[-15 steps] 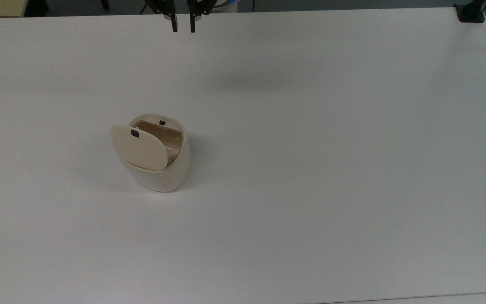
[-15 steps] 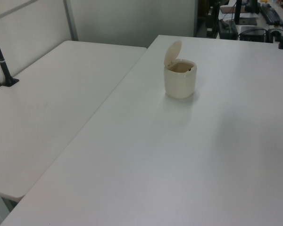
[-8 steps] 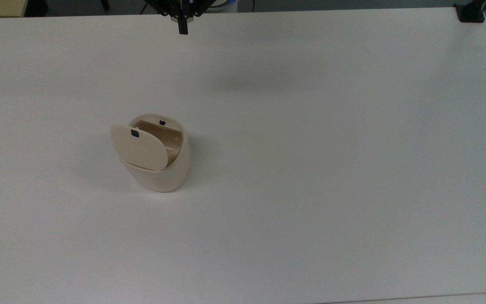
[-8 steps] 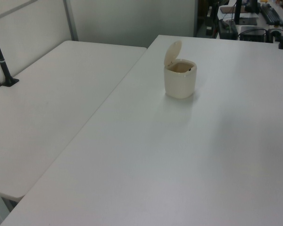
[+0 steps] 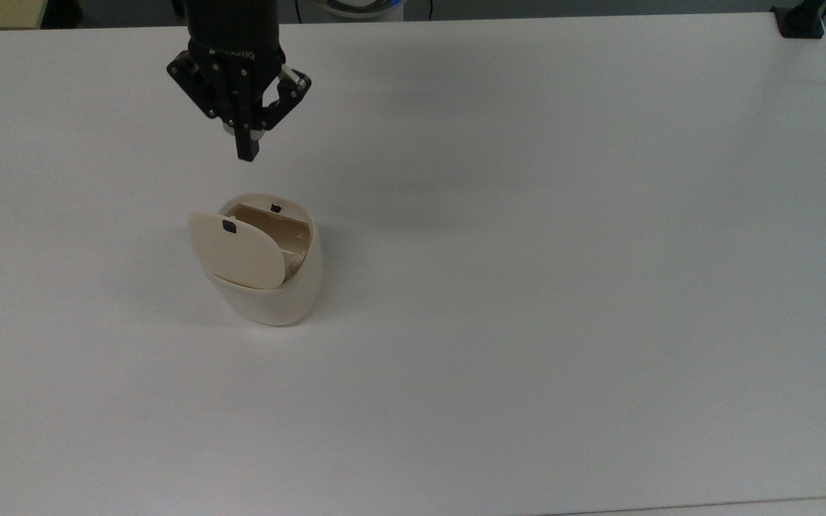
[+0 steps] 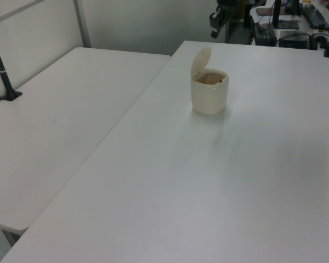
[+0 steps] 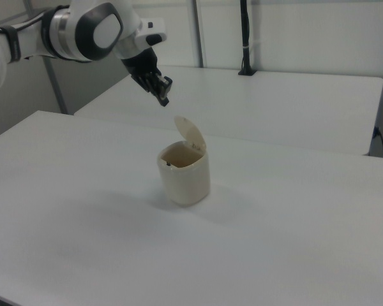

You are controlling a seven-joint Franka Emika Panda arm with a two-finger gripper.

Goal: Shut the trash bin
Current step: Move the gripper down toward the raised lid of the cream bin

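The end effector [image 5: 248,154] is held above the table [image 5: 563,251], fingers pressed together on nothing, pointed down toward the trash bin [image 5: 269,290]. In the right view the white arm [image 7: 70,32] is seen; the bin's lid [image 7: 190,135] stands raised.

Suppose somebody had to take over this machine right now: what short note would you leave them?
Pincer: shut, holding nothing, hovering in the air above and clear of the bin; in the top view it sits toward the table's far edge from the bin.
Trash bin: upright on the white table, with its lid standing open on its hinge.
Done: nothing on the bin yet.
Left: bring the pincer to the lid and push it down until it is shut.
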